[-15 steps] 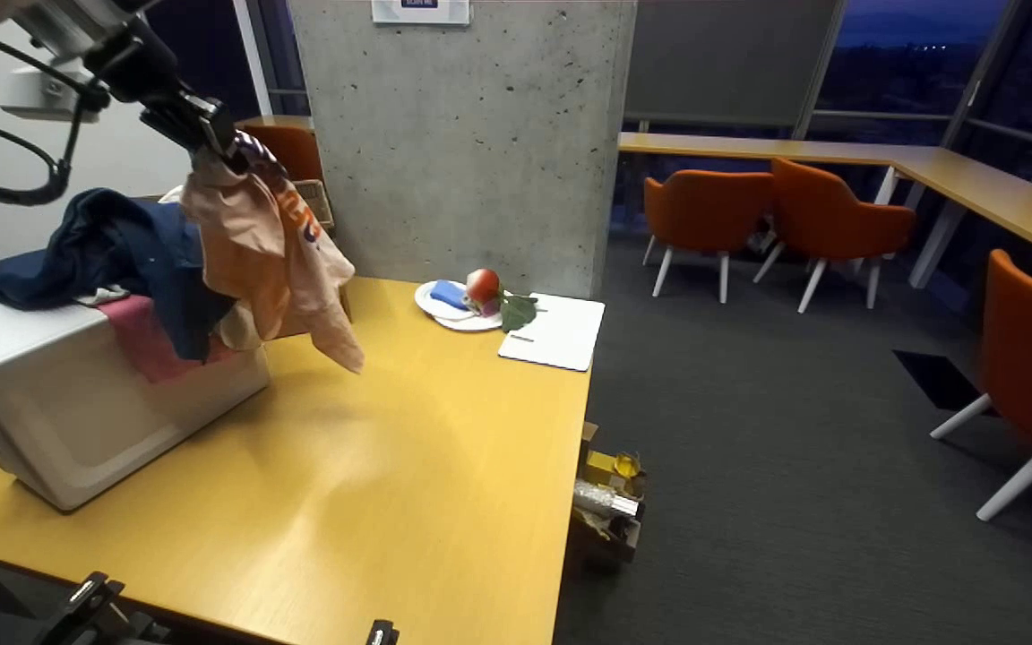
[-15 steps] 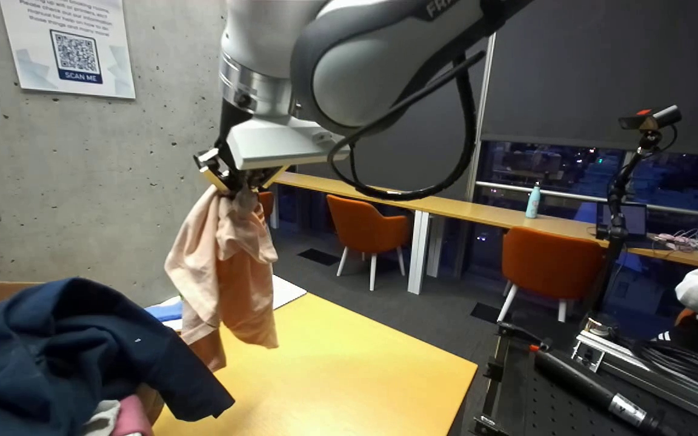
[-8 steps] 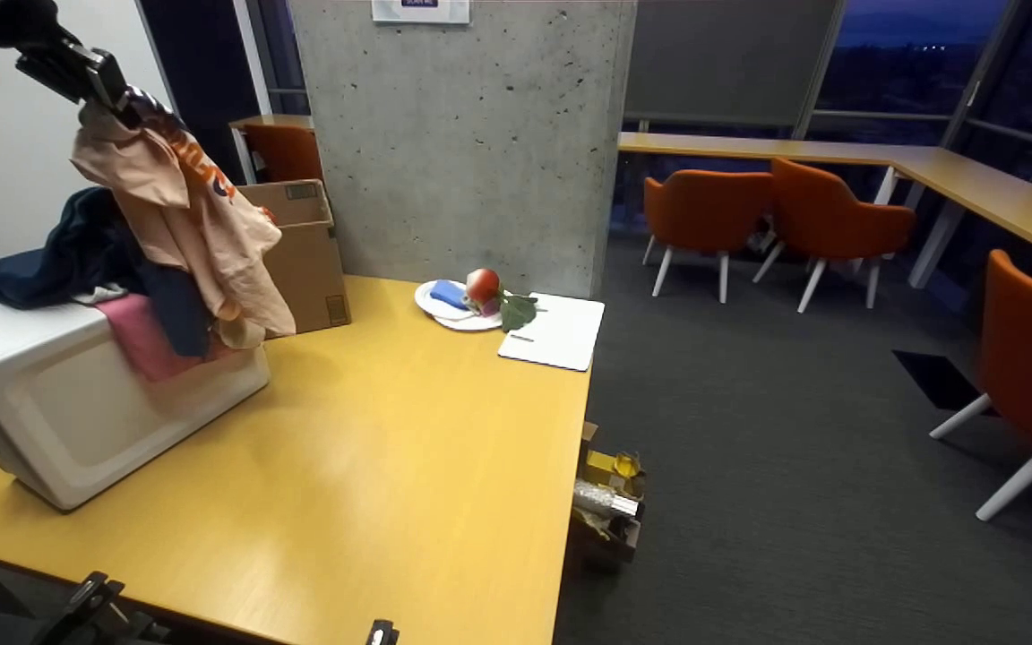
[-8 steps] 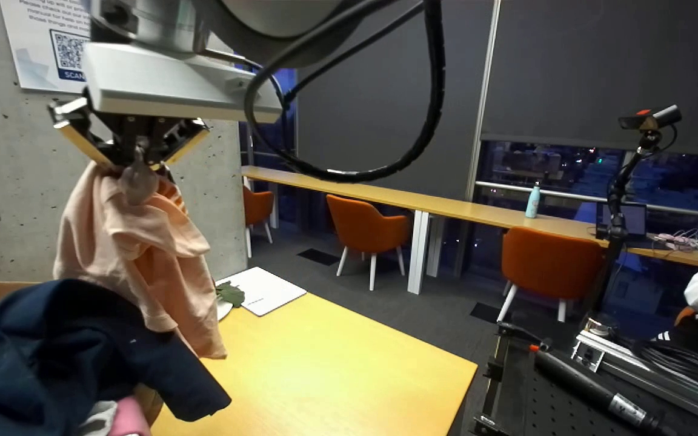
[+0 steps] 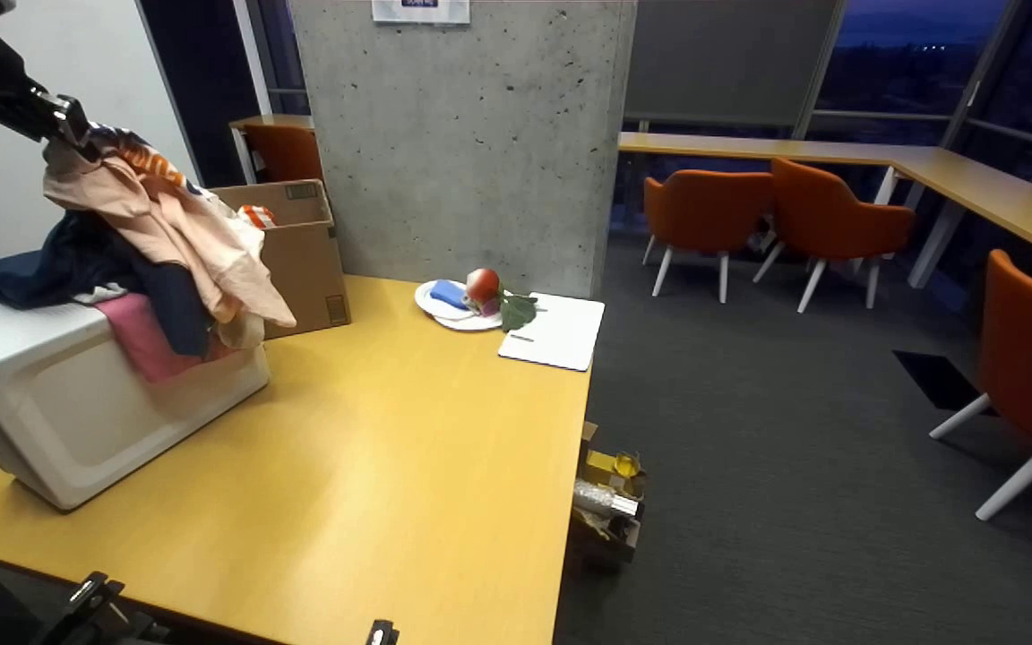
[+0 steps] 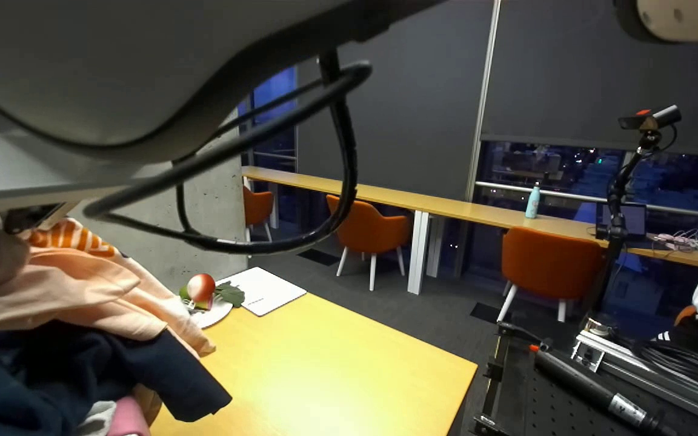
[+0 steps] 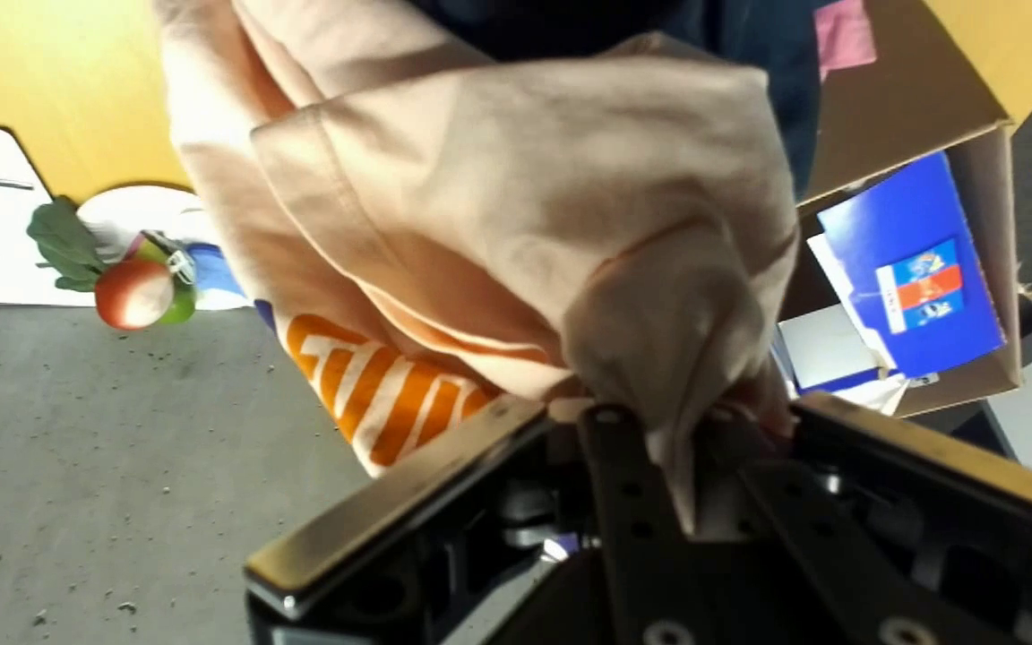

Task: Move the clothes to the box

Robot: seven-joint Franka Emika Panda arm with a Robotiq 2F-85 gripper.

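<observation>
Moved across now, the orange-printed peach cloth garment (image 7: 516, 197) pinched in my black fingers (image 7: 623, 466) drapes over crumpled navy cloth (image 6: 64, 369): placing, I judge; release next.

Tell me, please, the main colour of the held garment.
Peach: the garment shows best in the wrist view.

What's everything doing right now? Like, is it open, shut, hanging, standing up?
White bin: partly covered, lid unclear.
Pink garment: hanging over the white bin's side.
Navy garment: crumpled, one end dangling.
Whitish garment: mostly covered.
Peach garment: bunched, draped over the navy garment.
Gripper: shut on the peach garment.
Cardboard box: open, blue thing inside.
Bottle: upright.
</observation>
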